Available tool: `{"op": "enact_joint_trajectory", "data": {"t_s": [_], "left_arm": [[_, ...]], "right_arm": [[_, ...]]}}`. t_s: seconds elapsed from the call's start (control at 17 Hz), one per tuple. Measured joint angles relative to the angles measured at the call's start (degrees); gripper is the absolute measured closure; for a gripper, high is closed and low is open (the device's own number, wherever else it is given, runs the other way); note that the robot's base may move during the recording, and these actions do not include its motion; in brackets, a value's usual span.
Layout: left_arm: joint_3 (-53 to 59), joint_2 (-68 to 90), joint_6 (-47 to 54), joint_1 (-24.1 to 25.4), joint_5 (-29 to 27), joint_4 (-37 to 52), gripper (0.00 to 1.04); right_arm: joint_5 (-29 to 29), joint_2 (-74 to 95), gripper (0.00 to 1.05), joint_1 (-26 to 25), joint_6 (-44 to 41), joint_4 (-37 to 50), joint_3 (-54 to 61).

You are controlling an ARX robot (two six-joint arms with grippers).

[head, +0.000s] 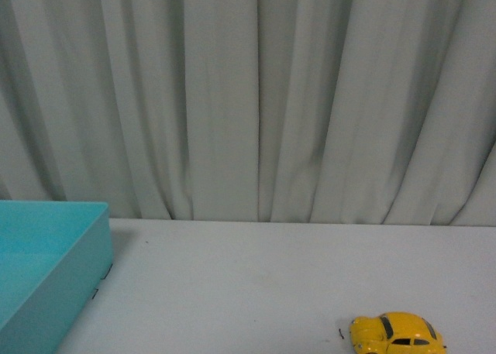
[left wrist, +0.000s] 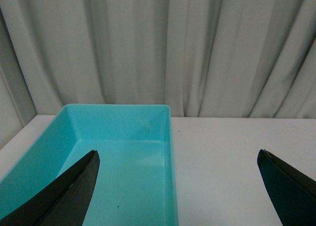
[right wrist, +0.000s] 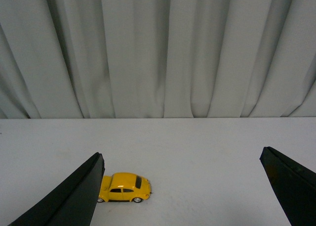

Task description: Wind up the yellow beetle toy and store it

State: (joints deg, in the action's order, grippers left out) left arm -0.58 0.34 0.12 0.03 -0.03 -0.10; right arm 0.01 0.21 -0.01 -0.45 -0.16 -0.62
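Presently, the left gripper (left wrist: 177, 156) is held wide open above the table (left wrist: 237, 161) and pointed toward the curtain (left wrist: 158, 48), with nothing gripped between its dark, tapering fingers (left wrist: 69, 196). Between and beneath those fingers a turquoise bin (left wrist: 118, 122) is seen. It is rectangular, of smooth-walled plastic, and one long wall runs roughly midway between the fingertips. The right gripper (right wrist: 181, 154) is likewise spread wide and empty, levelled toward the curtain; its fingers (right wrist: 74, 201) are matte black and wedge-shaped. The yellow beetle toy (right wrist: 123, 187) is found on the table just beside the tip of one right finger, with one end hidden behind that finger's edge, and well apart from the other finger. Its shell is glossy and rounded, with dark windows and small black wheels, on which it stands upright. The table top is plain, pale and matte, and the curtain hangs in soft grey-white folds.
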Motion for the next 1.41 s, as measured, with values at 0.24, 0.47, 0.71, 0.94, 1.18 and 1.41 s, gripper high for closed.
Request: {"op": "enact_joint_trajectory", "data": {"t_s": [0.24,0.47,0.71,0.94,1.18,1.41], "left_arm": [[0.0,0.0,0.0,0.0,0.0,-0.1,0.07],[0.0,0.0,0.0,0.0,0.0,-0.1,0.07],[0.0,0.0,0.0,0.0,0.0,-0.1,0.07],[0.0,0.0,0.0,0.0,0.0,-0.1,0.07],[0.0,0.0,0.0,0.0,0.0,-0.1,0.07],[0.0,0.0,0.0,0.0,0.0,-0.1,0.07]], "right_arm": [[0.0,0.0,0.07,0.0,0.0,0.0,0.0],[0.0,0.0,0.07,0.0,0.0,0.0,0.0],[0.0,0.0,0.07,0.0,0.0,0.0,0.0],[-3.0,2.1,0.07,-0.8,3.2,-7.8,-2.2],[-16.3,22.4,0.07,-14.7,11.3,3.5,-5.6],[-25.5,70.9,0.07,-23.7,9.6,37.9,-28.8]]}}
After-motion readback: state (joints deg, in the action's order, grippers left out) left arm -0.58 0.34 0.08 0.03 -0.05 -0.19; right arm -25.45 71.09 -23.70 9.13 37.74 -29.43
